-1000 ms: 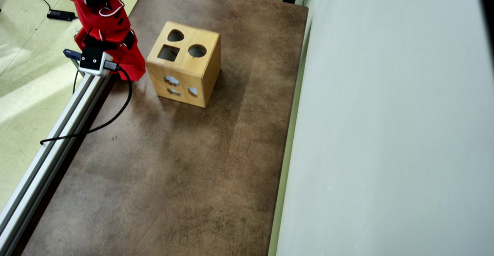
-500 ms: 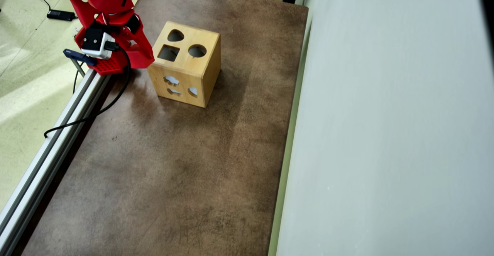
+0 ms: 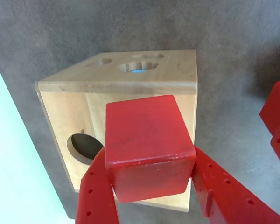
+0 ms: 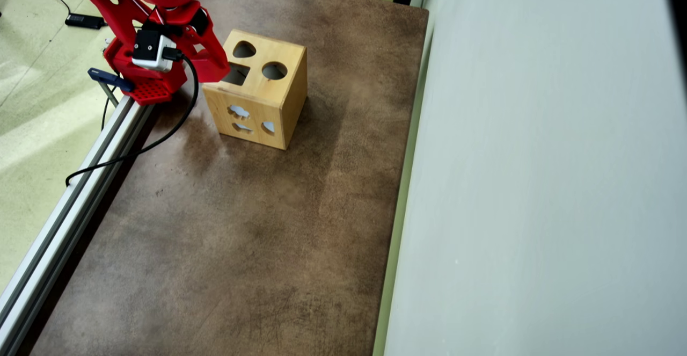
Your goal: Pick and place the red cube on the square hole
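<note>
Low in the frame's centre, the gripper [image 3: 151, 184] clamps the red cube [image 3: 147, 142] between its two red fingers [image 3: 95, 196], in front of the wooden box [image 3: 126, 100], whose near face shows a round hole [image 3: 81, 147] at centre left.

A light wooden box [image 4: 261, 98] is the only thing standing on the brown table [image 4: 225, 248]; open tabletop stretches in front of it and to its right in the overhead view; a metal rail [image 4: 70, 205] borders the left edge; a pale wall [image 4: 542, 173] closes the right side.
</note>
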`<action>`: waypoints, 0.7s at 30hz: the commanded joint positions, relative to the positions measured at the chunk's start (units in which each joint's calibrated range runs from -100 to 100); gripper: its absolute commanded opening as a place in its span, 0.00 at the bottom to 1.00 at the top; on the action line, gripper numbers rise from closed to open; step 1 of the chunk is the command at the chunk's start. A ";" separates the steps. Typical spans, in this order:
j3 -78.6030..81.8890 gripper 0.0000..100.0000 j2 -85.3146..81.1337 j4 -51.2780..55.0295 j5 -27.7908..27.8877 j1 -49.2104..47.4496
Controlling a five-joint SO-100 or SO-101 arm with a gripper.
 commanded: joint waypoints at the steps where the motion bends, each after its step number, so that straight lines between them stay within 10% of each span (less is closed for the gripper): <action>1: -1.27 0.18 -0.47 0.57 -1.61 -0.73; 21: -0.56 0.18 5.39 -2.24 -4.49 -4.74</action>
